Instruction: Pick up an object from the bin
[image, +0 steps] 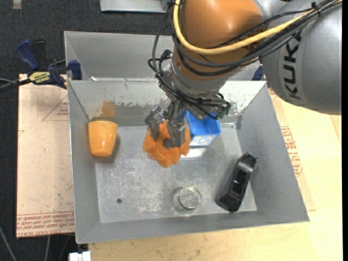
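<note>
In a grey metal bin (81, 173), the end effector (167, 130) rests on a crumpled orange lump (163, 152) at centre, its grip impossible to tell; an orange cup (103, 138) lies by the left wall.

The thick silver-grey metal arm (321, 64) at the upper right of the frame has black letters (292, 64) "KUKA" on its side. At the top centre is a glossy orange rounded cover (217, 15), with yellow and black cables (244, 45) looped round it. Lower, thin black wires (160, 69) run beside the dark grey metal gripper (166, 132).
</note>
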Robot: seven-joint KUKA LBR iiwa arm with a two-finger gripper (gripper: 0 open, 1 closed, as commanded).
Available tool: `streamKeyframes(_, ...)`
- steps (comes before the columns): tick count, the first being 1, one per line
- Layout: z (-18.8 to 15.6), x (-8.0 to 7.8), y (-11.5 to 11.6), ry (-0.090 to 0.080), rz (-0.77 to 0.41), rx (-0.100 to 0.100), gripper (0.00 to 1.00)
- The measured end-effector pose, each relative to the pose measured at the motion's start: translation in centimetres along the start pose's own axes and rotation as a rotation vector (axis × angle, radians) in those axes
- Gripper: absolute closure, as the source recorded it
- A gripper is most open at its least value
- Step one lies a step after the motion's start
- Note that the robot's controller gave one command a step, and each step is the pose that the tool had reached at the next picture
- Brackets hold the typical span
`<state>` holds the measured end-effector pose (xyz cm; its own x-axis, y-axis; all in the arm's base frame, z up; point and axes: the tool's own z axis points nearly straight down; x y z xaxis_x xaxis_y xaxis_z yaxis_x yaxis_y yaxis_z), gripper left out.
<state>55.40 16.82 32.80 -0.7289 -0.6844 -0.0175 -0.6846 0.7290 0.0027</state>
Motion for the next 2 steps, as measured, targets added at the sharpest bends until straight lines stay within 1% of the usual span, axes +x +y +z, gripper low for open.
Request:
streamKeyframes(1,2.18,-0.52,-0.57,-0.006,-0.016,0.002,1.0)
streamKeyframes(2,2.95,-0.66,-0.68,-0.003,-0.023,0.001,1.0)
